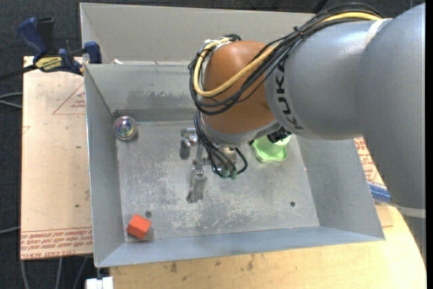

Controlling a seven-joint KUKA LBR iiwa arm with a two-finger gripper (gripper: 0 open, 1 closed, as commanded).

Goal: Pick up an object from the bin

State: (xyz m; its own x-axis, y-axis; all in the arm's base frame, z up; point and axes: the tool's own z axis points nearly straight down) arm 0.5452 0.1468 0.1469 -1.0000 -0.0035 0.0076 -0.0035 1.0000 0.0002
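Note:
My gripper (193, 166) hangs over the middle of the bin floor, under the arm's orange cover. Its two metal fingers stand apart, open, with only bare floor between them. A bright green object (269, 149) lies just to the gripper's right, partly hidden by the arm. A shiny silver round thing (125, 128) sits near the back left corner, well to the gripper's left. A small orange-red block (139, 227) rests near the front left corner.
The arm and its orange cover with looped cables hide the back right part of the bin. The sloping bin walls close in on all sides.

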